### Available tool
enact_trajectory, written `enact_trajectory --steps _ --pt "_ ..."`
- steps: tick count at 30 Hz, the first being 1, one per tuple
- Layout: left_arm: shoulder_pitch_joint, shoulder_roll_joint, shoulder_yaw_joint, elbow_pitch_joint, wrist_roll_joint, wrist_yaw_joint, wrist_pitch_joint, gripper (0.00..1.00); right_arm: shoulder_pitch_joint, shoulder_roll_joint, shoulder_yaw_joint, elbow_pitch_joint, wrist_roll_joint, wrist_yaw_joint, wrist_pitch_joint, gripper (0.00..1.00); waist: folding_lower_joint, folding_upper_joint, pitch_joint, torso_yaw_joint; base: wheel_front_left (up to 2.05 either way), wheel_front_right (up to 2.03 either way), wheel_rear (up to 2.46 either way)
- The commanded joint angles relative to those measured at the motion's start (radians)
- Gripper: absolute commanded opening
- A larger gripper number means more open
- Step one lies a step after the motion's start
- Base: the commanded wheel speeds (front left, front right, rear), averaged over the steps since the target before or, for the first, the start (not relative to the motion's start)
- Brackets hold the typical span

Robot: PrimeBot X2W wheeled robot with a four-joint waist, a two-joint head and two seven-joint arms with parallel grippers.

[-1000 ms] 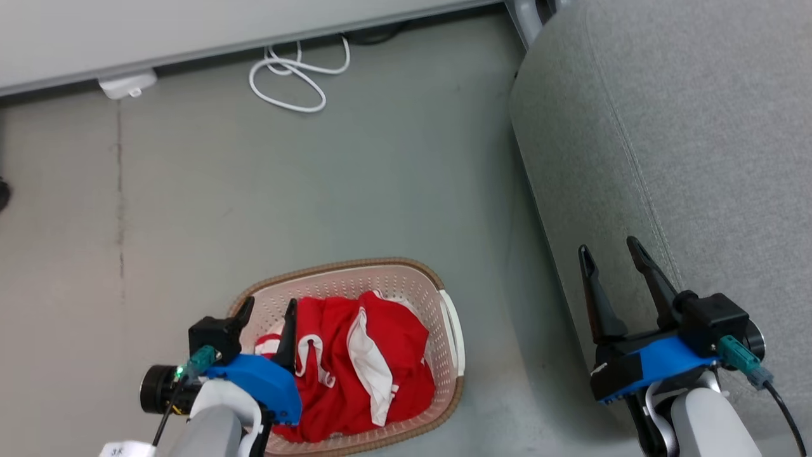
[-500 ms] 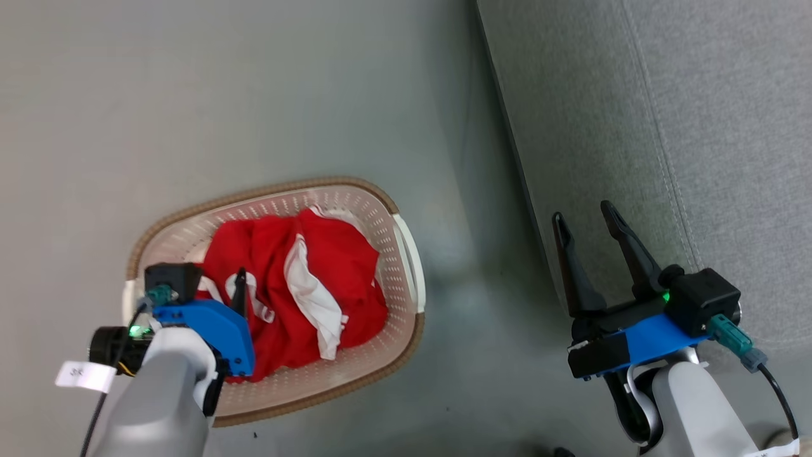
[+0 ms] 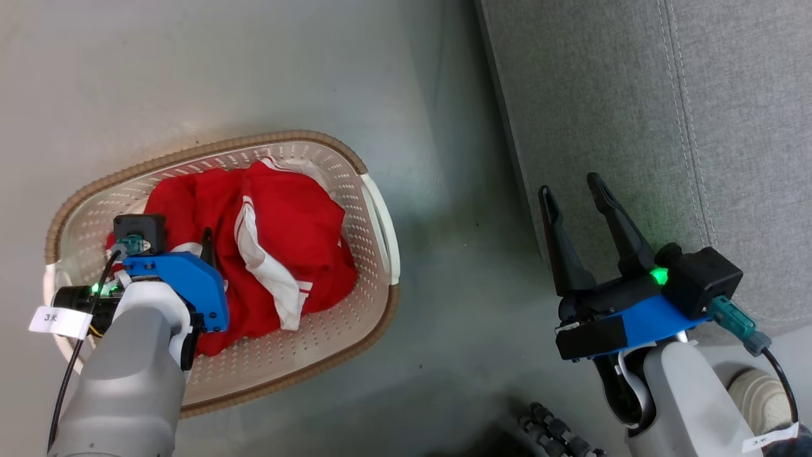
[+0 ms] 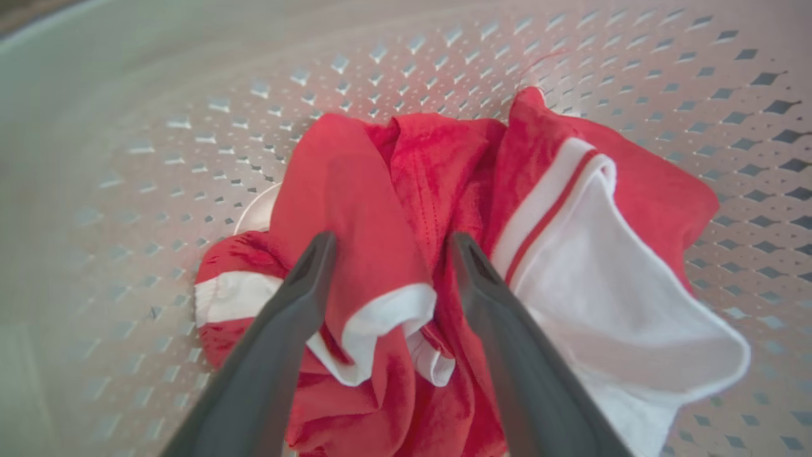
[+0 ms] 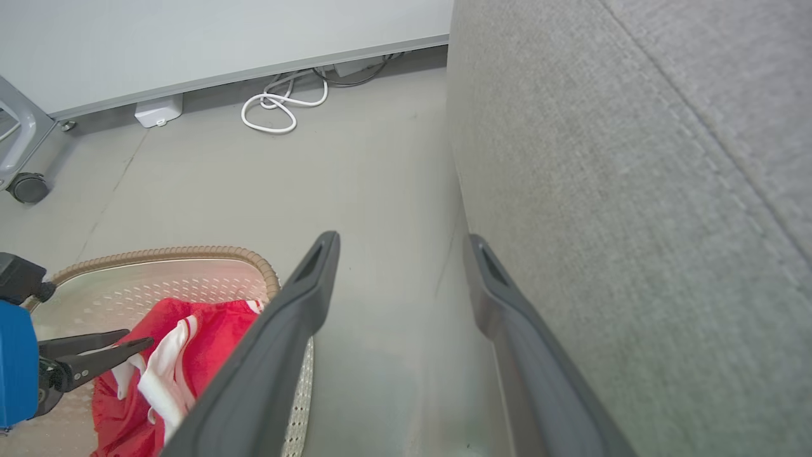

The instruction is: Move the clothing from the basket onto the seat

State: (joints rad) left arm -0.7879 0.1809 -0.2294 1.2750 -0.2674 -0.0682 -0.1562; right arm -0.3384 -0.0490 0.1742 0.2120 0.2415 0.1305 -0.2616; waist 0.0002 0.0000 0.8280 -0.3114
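The cream basket (image 3: 209,147) with its brown rim stands on the floor at the left. In it lies the crumpled red clothing (image 3: 285,235) with white trim. My left gripper (image 3: 184,238) reaches down into the basket. It is open in the left wrist view, where the left gripper (image 4: 391,241) straddles a red fold with a white hem (image 4: 380,317) above the holed basket wall (image 4: 190,95). My right gripper (image 3: 569,185) is open and empty, hovering by the front edge of the grey seat (image 3: 634,95). The right wrist view shows the right gripper (image 5: 401,241), seat (image 5: 634,158), basket (image 5: 158,254) and clothing (image 5: 203,343).
Bare grey floor (image 3: 457,266) separates basket and seat. By the far wall lie a coiled white cable (image 5: 273,108), a small white box (image 5: 158,109) and a caster wheel (image 5: 28,187). A dark ribbed part (image 3: 558,431) and a pale shoe-like shape (image 3: 758,393) sit at the bottom.
The head camera has tilted down, so the whole picture has shifted. My left gripper has sunk deeper into the basket, onto the clothing. The right gripper stays open beside the seat.
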Motion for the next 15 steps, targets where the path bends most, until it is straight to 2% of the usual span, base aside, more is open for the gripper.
enact_trajectory --steps 1,9,10,11,12,15 --pt "-0.015 0.012 0.006 0.006 -0.008 0.008 0.007 1.00 -0.014 -0.003 0.004 -0.005 0.012 0.000 -0.005 1.00 -0.0002 0.0000 0.011 -0.008 0.00 0.00 0.00" --pt "-0.029 0.024 0.009 0.013 -0.023 0.061 0.049 1.00 -0.020 -0.003 0.020 -0.013 0.028 0.000 -0.004 1.00 -0.0002 0.0000 0.033 -0.020 0.00 0.00 0.00" --pt "-0.032 0.023 0.007 0.013 -0.023 0.061 0.051 0.79 -0.020 -0.002 0.021 -0.013 0.033 0.000 -0.004 1.00 -0.0002 0.0000 0.033 -0.019 0.00 0.00 0.00" --pt "-0.033 0.021 0.004 0.013 -0.022 0.061 0.050 0.21 -0.019 -0.003 0.022 -0.012 0.034 0.000 -0.004 1.00 -0.0002 0.0000 0.031 -0.018 0.00 0.00 0.00" --pt "-0.034 0.019 0.001 0.013 -0.021 0.056 0.049 0.00 -0.018 -0.003 0.024 -0.011 0.035 0.000 -0.004 1.00 -0.0002 0.0000 0.030 -0.017 0.00 0.00 0.00" --pt "-0.036 0.020 -0.004 0.014 -0.025 0.045 0.052 0.00 -0.020 -0.003 0.028 -0.009 0.041 0.000 -0.004 1.00 -0.0002 0.0000 0.029 -0.017 0.00 0.00 0.00"
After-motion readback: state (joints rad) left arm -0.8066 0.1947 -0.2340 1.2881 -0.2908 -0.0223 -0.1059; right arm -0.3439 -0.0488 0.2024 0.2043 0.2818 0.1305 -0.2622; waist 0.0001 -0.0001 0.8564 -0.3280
